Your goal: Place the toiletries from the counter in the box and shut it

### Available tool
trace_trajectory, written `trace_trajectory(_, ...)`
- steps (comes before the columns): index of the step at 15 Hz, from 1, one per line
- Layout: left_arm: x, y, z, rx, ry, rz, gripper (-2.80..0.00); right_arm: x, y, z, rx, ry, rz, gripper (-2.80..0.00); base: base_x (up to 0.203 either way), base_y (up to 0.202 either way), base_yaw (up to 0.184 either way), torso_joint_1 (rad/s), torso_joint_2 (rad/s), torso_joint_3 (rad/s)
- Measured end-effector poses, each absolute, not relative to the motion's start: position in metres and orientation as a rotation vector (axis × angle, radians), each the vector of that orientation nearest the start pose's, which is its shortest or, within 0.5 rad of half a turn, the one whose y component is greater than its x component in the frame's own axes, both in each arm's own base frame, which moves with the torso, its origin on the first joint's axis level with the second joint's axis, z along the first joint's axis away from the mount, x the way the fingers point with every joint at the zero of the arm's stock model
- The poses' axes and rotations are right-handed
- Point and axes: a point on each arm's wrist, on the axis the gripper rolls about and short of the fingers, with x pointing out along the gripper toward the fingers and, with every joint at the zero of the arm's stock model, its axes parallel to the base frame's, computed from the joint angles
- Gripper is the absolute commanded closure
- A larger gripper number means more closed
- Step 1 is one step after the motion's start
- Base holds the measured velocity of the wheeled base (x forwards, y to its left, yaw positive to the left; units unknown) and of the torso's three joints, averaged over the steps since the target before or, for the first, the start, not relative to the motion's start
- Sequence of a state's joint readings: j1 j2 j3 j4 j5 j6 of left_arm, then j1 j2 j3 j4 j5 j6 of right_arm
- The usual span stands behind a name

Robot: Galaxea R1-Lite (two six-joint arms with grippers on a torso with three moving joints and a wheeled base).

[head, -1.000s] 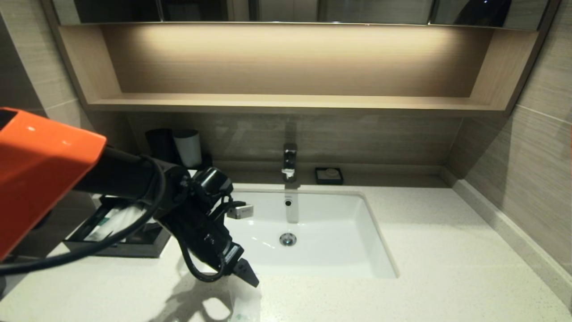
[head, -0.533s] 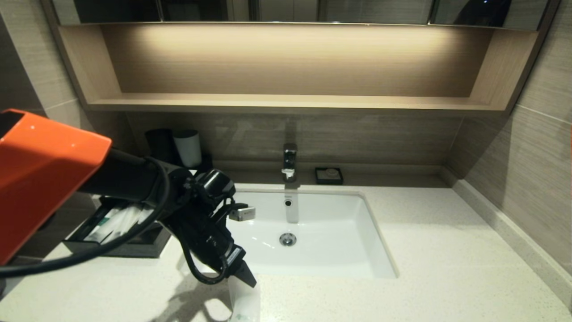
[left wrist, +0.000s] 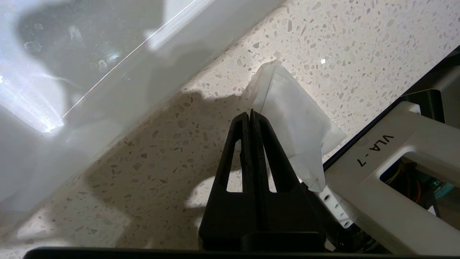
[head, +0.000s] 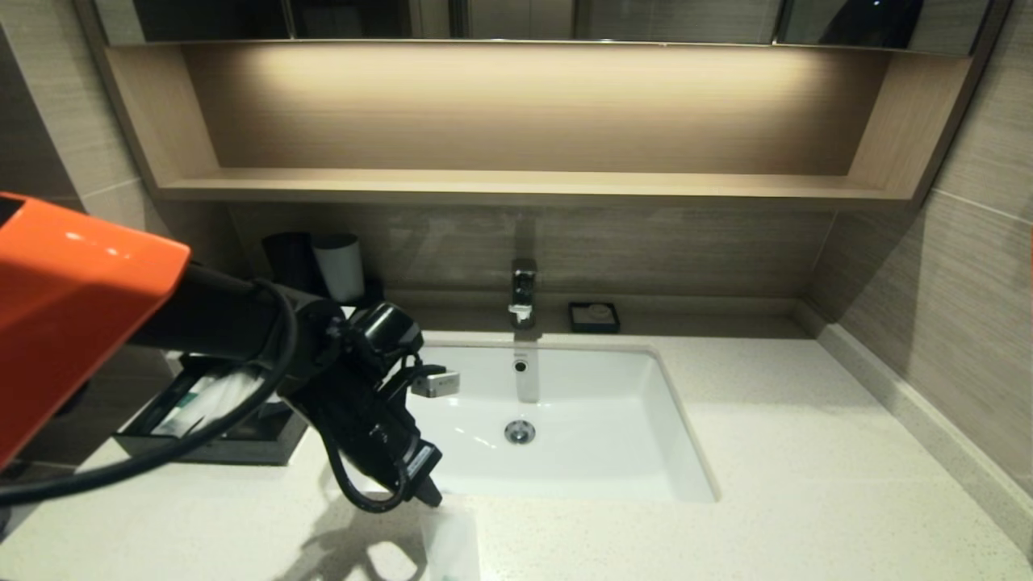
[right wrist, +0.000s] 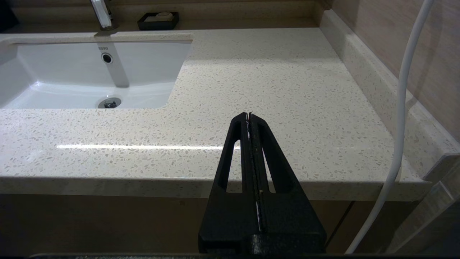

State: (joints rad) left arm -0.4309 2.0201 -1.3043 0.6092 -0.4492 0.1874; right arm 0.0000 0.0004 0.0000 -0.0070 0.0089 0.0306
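A flat translucent sachet (head: 450,545) (left wrist: 293,108) lies on the counter (head: 807,484) at its front edge, just before the sink. My left gripper (head: 432,496) (left wrist: 250,112) is shut, its tips just beside the sachet's near edge; the sachet spreads out behind one finger. The black box (head: 242,448) sits at the left with its drawer out, and white wrapped toiletries (head: 198,399) lie inside, partly hidden by my arm. My right gripper (right wrist: 249,114) is shut on nothing and hangs in front of the counter's front edge on the right.
The white sink basin (head: 565,420) with its tap (head: 523,294) fills the middle. A black soap dish (head: 594,316) and two cups (head: 339,266) stand at the back wall. The wooden shelf (head: 516,186) runs above. A white cable (right wrist: 402,108) hangs by my right gripper.
The left gripper's jaws went from open to shut beside the sachet's edge. The tips drew slightly back towards the sink and the sachet shifted a little to the right.
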Motion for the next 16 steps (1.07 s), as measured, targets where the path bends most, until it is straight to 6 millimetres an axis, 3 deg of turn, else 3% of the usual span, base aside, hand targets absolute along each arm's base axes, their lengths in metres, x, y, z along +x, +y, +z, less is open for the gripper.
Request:
trace_trajectory(8,0.297,-0.139,0.13,0.113,1.272,-0.843,0.0,-0.023,0.0,0.076,0.031,-0.006,0.009,0.0,0.0,0.0,0.0,0.0,0.0,0.0)
trace_trajectory(13,0.284,-0.128,0.152,0.106,1.25,-0.831,0.0,-0.023,0.0,0.076,0.031,-0.006,0.009,0.0,0.0,0.0,0.0,0.0,0.0,0.0)
trace_trajectory(16,0.28,-0.127,0.155,0.105,1.256,-0.831,0.0,-0.023,0.0,0.076,0.031,-0.006,0.009,0.0,0.0,0.0,0.0,0.0,0.0,0.0)
